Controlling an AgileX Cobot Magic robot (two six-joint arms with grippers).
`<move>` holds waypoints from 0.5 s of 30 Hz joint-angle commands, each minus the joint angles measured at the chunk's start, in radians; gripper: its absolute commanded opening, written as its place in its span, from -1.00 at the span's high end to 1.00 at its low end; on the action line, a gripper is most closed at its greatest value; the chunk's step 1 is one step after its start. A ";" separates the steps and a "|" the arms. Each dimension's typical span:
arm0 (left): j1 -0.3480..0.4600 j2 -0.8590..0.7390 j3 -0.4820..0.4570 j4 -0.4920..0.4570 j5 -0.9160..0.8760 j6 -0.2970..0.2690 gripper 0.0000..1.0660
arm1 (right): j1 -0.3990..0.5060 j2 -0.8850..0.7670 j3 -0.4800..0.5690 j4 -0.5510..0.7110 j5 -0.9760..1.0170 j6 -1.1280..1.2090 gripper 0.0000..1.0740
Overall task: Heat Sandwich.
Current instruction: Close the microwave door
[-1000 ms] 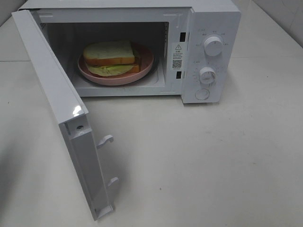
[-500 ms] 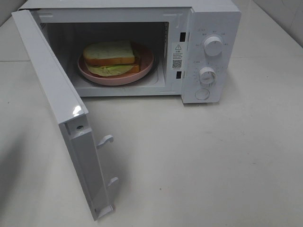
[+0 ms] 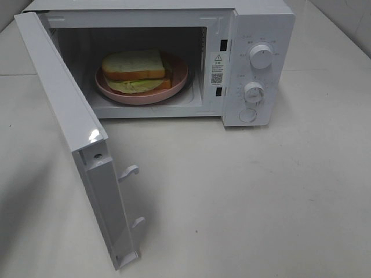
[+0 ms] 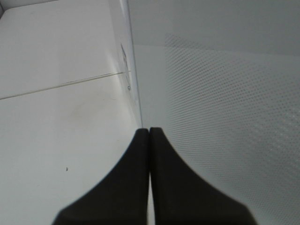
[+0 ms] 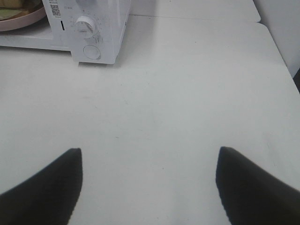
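sandwich on pink plate inside microwave, door wide open, left hand closed empty by door, right hand open above tabletop

Surface: table, off-white, matte, crossed by thin seam lines.
Standing on it: microwave, white, at the far side.
Microwave door: swung wide open over the table's left part.

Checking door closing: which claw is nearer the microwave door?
Left. The left claw, shut, is right at the door; the right claw hangs open over the table, farther off.
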 commanded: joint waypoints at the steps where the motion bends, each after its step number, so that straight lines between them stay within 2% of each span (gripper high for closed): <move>1: -0.018 0.031 -0.020 0.052 -0.044 -0.046 1.00 | -0.004 -0.029 0.000 0.002 -0.008 -0.009 -0.40; 8: -0.111 0.078 -0.061 0.051 -0.040 -0.036 1.00 | -0.004 -0.029 0.000 0.002 -0.008 -0.009 -0.40; 15: -0.225 0.156 -0.097 -0.031 -0.044 -0.010 1.00 | -0.004 -0.029 0.000 0.002 -0.008 -0.009 -0.40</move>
